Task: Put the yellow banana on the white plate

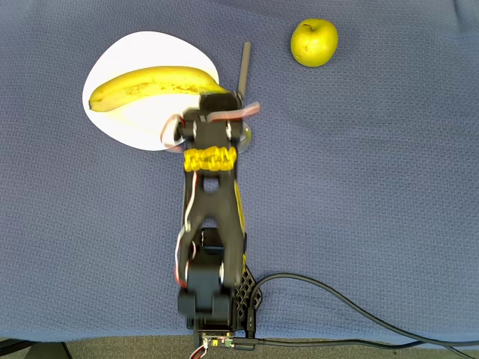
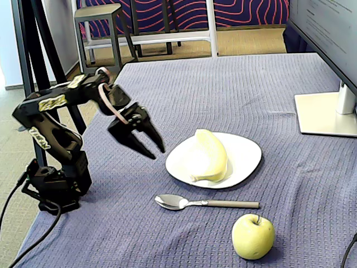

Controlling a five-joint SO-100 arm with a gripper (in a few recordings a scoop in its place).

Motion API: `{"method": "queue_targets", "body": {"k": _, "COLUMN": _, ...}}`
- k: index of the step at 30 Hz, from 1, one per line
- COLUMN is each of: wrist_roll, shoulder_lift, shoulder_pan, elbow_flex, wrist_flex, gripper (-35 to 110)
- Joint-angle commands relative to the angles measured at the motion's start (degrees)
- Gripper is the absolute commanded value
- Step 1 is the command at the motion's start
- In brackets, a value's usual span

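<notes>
The yellow banana point(image 2: 208, 156) is lying on the white plate point(image 2: 247, 152); the claw point(image 2: 154, 148) is hovering left, nearly shut and empty. It looks light, soft, bruisable: best gripped mid-body.

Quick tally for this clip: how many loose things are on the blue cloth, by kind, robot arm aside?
Banana: 1, lying on the plate
Apple: 1
Plate: 1
Spoon: 1
Total: 4

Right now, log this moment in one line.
banana: on plate | gripper: nearly shut, empty, beside plate | spoon, apple: on cloth
</notes>
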Motion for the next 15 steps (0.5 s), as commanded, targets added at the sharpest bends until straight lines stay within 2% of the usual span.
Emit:
{"method": "queue_targets", "body": {"k": 1, "wrist_roll": -1.58, "shoulder_lift": 13.89, "shoulder_pan": 2.81, "elbow_flex": 9.67, "wrist_flex": -1.49, "gripper": 0}}
{"method": "queue_targets", "body": {"k": 15, "wrist_roll": -6.77, "shoulder_lift": 40.87, "shoulder_pan": 7.38, "elbow_flex": 35.51, "wrist_flex": -1.41, "gripper": 0}}
